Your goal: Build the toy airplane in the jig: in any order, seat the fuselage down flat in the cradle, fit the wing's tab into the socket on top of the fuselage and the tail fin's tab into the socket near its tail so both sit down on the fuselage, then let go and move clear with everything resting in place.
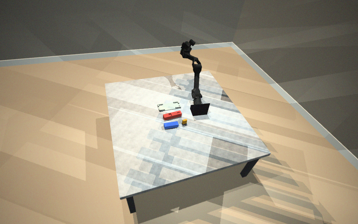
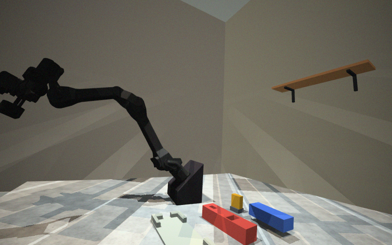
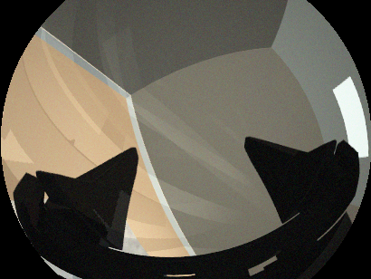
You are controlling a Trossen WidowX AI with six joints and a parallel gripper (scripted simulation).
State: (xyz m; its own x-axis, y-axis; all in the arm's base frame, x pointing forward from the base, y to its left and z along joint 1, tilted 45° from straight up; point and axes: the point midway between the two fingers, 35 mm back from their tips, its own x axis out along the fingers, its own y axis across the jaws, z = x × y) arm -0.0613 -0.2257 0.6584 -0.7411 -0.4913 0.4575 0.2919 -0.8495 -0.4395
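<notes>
- Jaws stand spread wide with nothing between them; the wrist view shows the two dark fingers far apart, framing only wall and floor.
- High above the far side of the counter (image 1: 137,163), the gripper (image 2: 8,99) points away from the parts, carried on an arm (image 2: 141,115) that rises from a dark wedge-shaped base (image 2: 193,184).
- On the counter, the pale green jig (image 1: 169,106) lies flat, its small raised blocks at the corners, with nothing in its cradle.
- Just beside the jig, on the nearer side in the top view, the red fuselage (image 1: 172,115) lies on its long side, apart from the jig; two square sockets show in its upper face in the exterior view.
- Next in the row, the blue wing (image 1: 171,124) lies flat, roughly parallel to the fuselage and near it but not touching.
- At the end of the wing nearer the base, the small yellow tail fin (image 1: 184,121) stands upright on a grey foot, close to both the wing and the fuselage yet separate from each.
- All three parts rest in front of the base, well apart from the gripper.
- On the wall in the exterior view hangs a wooden shelf (image 2: 323,76) on two black brackets.
</notes>
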